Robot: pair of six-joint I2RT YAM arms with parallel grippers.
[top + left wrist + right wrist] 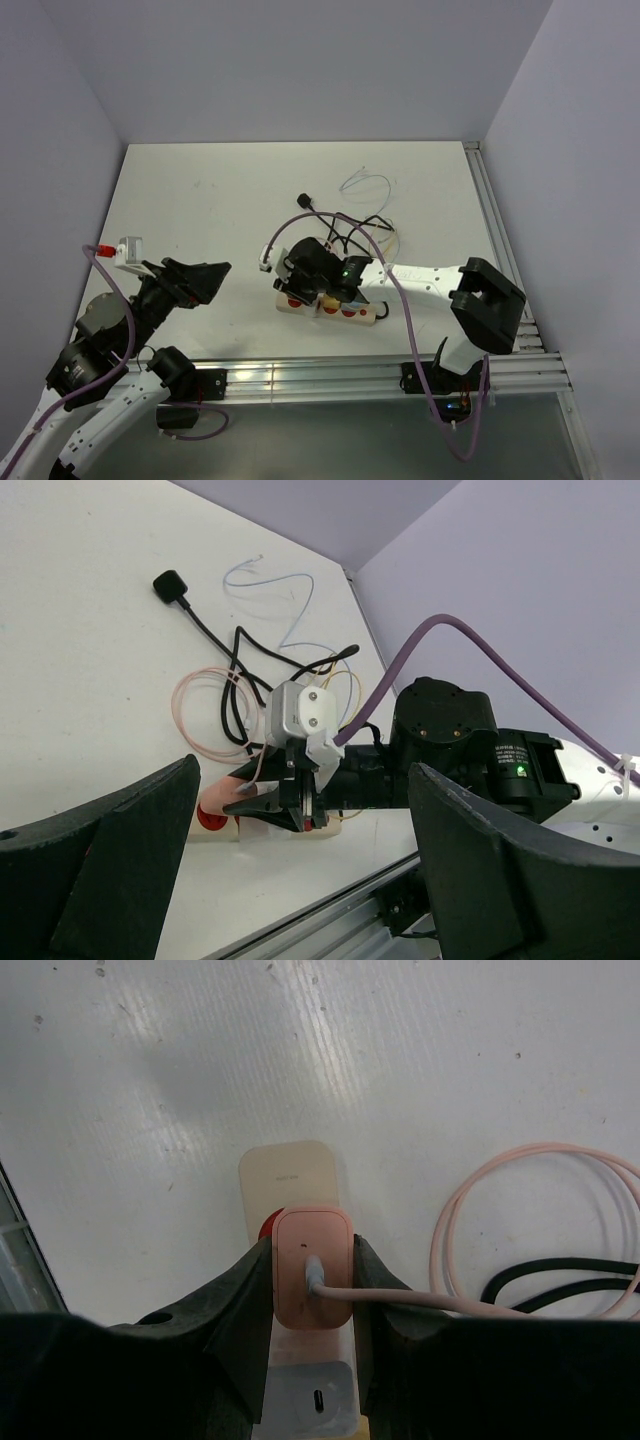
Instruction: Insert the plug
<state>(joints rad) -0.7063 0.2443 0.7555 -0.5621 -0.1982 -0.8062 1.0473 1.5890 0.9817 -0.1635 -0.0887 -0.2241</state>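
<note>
My right gripper is shut on a pink plug and holds it from both sides, directly over the cream power strip next to a red socket. The plug's prongs and the socket under it are hidden. A pink cable runs from the plug to the right. In the top view my right gripper is over the left end of the strip. My left gripper is open and empty, well to the left of the strip. The left wrist view shows the right gripper down at the strip.
A black plug on a black cable lies behind the strip, with a thin white wire loop further back. Metal rails run along the table's near edge and right edge.
</note>
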